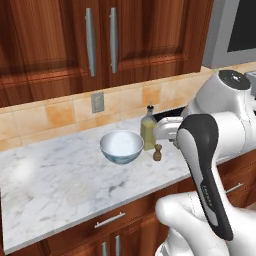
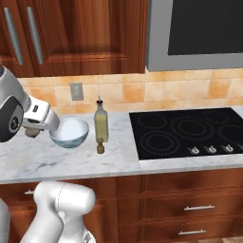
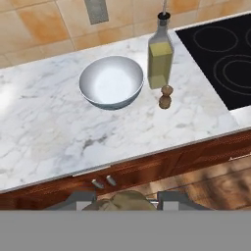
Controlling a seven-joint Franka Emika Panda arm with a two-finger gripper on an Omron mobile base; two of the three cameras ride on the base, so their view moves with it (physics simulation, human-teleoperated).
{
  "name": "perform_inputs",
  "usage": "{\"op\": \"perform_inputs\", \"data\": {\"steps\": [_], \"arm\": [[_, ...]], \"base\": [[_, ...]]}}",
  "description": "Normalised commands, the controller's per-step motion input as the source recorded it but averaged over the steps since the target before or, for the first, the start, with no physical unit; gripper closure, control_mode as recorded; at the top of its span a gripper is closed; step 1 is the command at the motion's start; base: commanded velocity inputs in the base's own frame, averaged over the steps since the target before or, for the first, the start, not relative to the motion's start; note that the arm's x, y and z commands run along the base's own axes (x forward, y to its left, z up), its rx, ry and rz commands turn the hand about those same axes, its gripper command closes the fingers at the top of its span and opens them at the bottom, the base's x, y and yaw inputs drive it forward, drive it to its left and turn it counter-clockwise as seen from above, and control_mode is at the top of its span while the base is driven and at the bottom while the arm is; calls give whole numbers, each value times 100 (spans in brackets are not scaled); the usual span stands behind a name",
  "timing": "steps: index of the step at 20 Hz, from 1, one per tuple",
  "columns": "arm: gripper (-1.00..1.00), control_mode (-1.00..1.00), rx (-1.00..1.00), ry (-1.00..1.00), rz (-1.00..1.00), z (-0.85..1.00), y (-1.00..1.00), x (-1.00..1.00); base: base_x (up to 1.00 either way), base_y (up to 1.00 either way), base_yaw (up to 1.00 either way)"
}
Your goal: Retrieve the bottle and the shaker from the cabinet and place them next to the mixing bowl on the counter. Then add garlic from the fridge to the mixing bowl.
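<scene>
The pale mixing bowl stands on the marble counter. Right beside it is the bottle of yellow-olive liquid. The small brown shaker stands just in front of the bottle. My gripper hangs in front of the counter's edge, facing the bowl. It is shut on the greyish-brown garlic. The fridge is out of view.
A black cooktop lies right of the bottle, under a steel microwave. Wall doors with bar handles hang above the tiled backsplash with an outlet. Wood drawers run below the counter.
</scene>
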Motion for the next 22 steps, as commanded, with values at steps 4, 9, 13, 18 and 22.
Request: {"op": "perform_inputs", "data": {"steps": [4,9,13,18,22], "arm": [[100,-100,0,0,0,-80,54,17],[100,-100,0,1,0,-49,36,46],[100,-100,-2,8,0,-14,1,79],[100,-100,-2,3,0,-1,3,86],[100,-100,-1,0,0,0,7,72]], "base": [[0,0,0],[0,0,0],[0,0,0],[0,0,0],[0,0,0]]}}
